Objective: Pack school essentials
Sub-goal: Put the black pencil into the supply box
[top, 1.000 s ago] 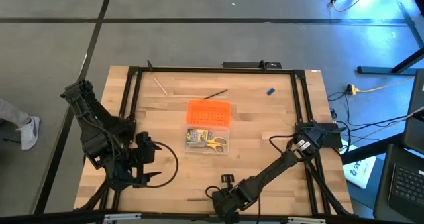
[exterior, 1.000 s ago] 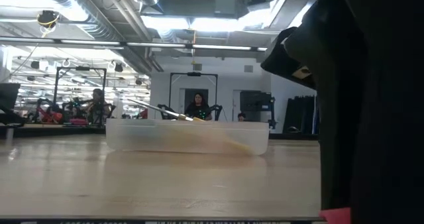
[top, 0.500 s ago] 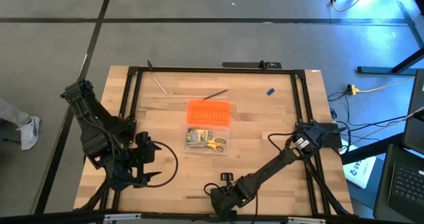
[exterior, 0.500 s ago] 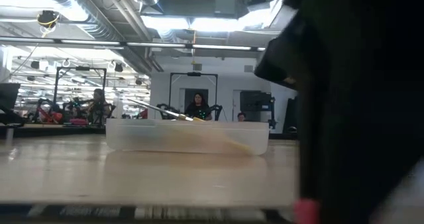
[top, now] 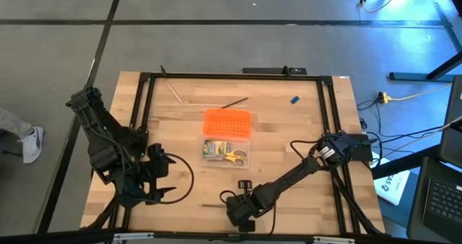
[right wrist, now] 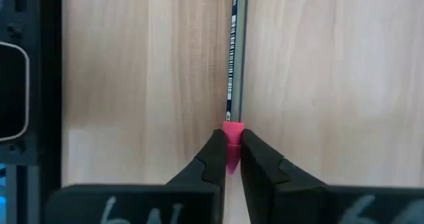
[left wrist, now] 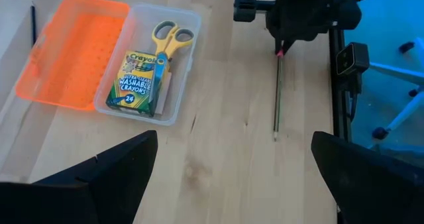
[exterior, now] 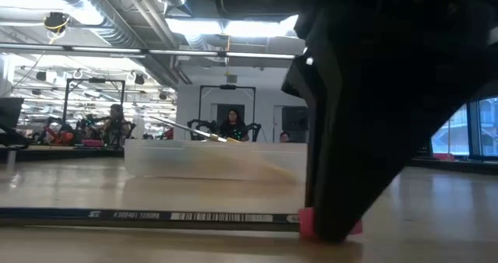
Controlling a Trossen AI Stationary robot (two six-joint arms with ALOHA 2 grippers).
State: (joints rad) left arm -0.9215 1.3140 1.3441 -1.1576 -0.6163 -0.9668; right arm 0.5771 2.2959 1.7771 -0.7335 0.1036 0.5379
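A thin dark pencil (top: pixel 213 206) with a pink eraser end lies flat near the table's near edge. My right gripper (right wrist: pixel 228 144) stands over that end, shut on it. My left gripper (left wrist: pixel 232 177) hangs open above the table's left side, touching nothing. The clear box (top: pixel 227 151) at mid-table holds a green-yellow crayon box (left wrist: pixel 136 81) and yellow-handled scissors (left wrist: pixel 169 38); its orange lid (top: pixel 227 122) lies open on the far side. Another pencil (top: pixel 234 102), a pale stick (top: pixel 174 92) and a small blue piece (top: pixel 294 99) lie near the far edge. My right gripper pinches the pencil's pink eraser end (right wrist: pixel 232 132) between its two fingertips. The fingers come steeply from above, pointing down. The pencil (exterior: pixel 156 215) lies level along the table and stretches away from the fingers toward the table's left.
A black metal frame (top: pixel 144 99) runs around the tabletop's edges. Bare wood lies between the clear box and the near edge. Beyond the table the low view shows a workshop room with people far off.
My right gripper has moved a little away from the near edge, still shut on the pencil's eraser end. The pencil has slid along the table with it.
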